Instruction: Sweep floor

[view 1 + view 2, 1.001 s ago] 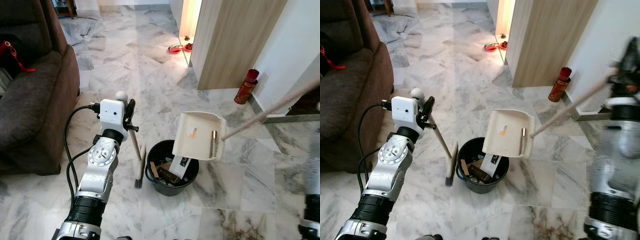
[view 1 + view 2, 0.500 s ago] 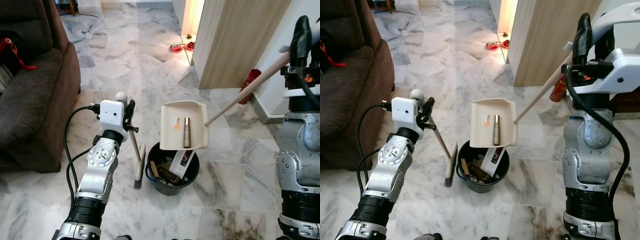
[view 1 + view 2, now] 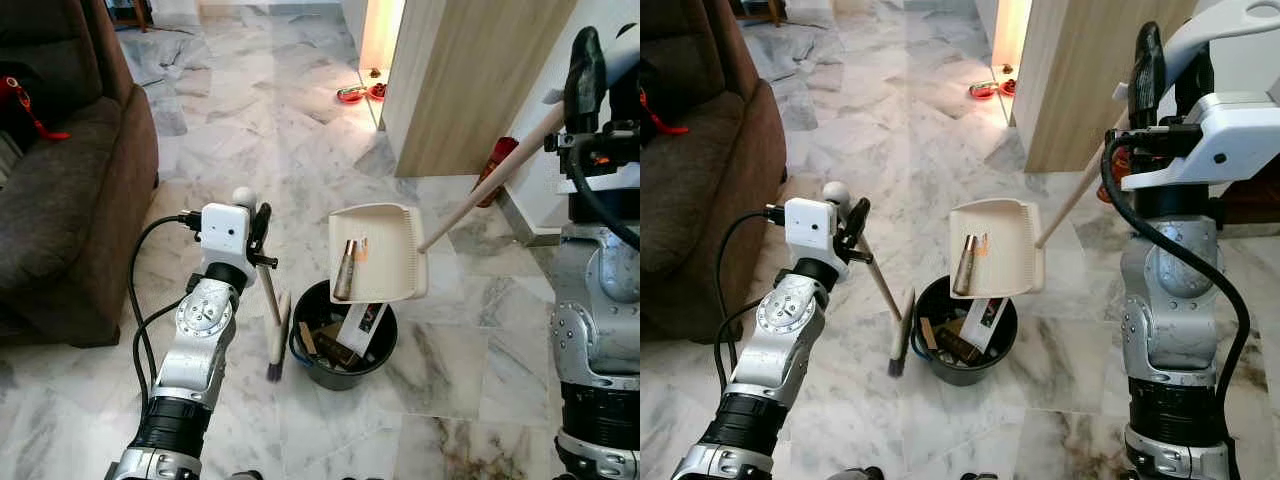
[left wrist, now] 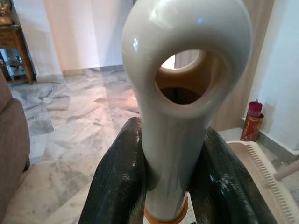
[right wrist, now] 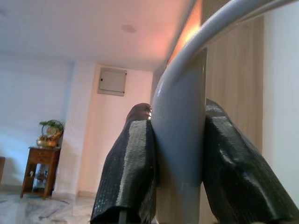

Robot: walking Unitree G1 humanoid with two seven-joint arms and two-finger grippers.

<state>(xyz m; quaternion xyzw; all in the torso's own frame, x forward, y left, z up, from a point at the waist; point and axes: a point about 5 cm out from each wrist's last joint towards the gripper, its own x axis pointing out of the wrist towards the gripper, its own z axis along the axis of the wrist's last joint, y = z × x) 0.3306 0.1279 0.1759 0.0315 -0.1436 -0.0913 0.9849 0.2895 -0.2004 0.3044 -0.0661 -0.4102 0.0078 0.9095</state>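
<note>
1. The right tool (image 5: 180,186) is raised high on the robot's right side, its two black fingers (image 5: 128,172) pinching the grey handle end of the dustpan's long pole (image 3: 1072,205).
2. The pole slopes down and toward the robot's left to the cream dustpan (image 3: 378,253), which hangs in the air just above the black bin (image 3: 343,345).
3. The pan is tilted, with its open edge toward the bin; a slim brownish tube (image 3: 344,270) and a small orange scrap (image 3: 361,250) lie inside it.
4. The bin stands on the marble floor (image 3: 250,120) and holds boxes and other rubbish.
5. The left tool (image 4: 170,186) is held out in front of the robot, fingers (image 4: 117,182) pressed against both sides of the broom (image 3: 274,320) handle just under its looped cream tip (image 4: 187,56).
6. The broom stands nearly upright, leaning slightly, with its brush head on the floor right beside the bin, on the robot's left of it.
7. A brown sofa (image 3: 70,190) sits to the robot's left, with a red thing (image 3: 20,95) on it.
8. A wooden panel (image 3: 470,80) rises ahead on the right, a red cylinder (image 3: 500,170) stands on the floor by the wall past it, and small red dishes (image 3: 362,94) lie on the floor farther off.
</note>
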